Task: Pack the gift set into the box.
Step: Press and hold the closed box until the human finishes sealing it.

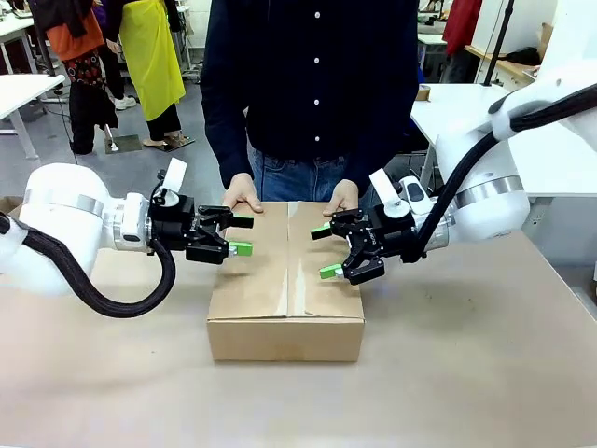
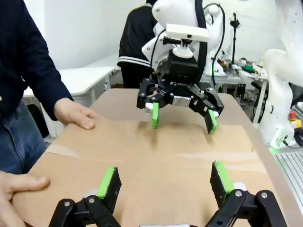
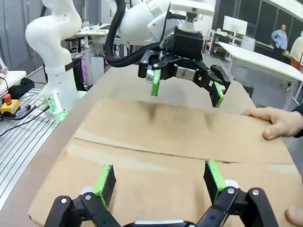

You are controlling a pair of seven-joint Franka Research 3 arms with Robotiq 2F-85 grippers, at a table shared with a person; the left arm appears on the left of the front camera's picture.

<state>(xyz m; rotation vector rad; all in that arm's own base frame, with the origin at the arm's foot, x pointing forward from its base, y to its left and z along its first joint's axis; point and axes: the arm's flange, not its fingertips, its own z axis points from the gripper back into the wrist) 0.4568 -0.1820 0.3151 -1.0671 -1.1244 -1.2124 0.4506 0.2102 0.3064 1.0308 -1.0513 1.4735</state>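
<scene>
Plain brown corrugated cardboard box [image 1: 284,271], flaps down, between green-padded left gripper [image 1: 242,234] and right gripper [image 1: 325,251], just under both; finger pairs spread apart, equally near.

Brown corrugated cardboard box [image 1: 284,280], shut, mid-table.
Plain, rect., no print. Sits flat on tan table [image 1: 485,373], short side toward near edge, narrower left-right than near-far. Top flaps [image 1: 266,252] folded down flat, meeting at centre seam running near-to-far, w/ paler strip along it: tape or bare liner, can't tell. Near wall upright, undented, corners crisp. Seen close in left wrist view as box [image 2: 156,156] w/ same flat closed top & pale seam band. Contents hidden.
</scene>
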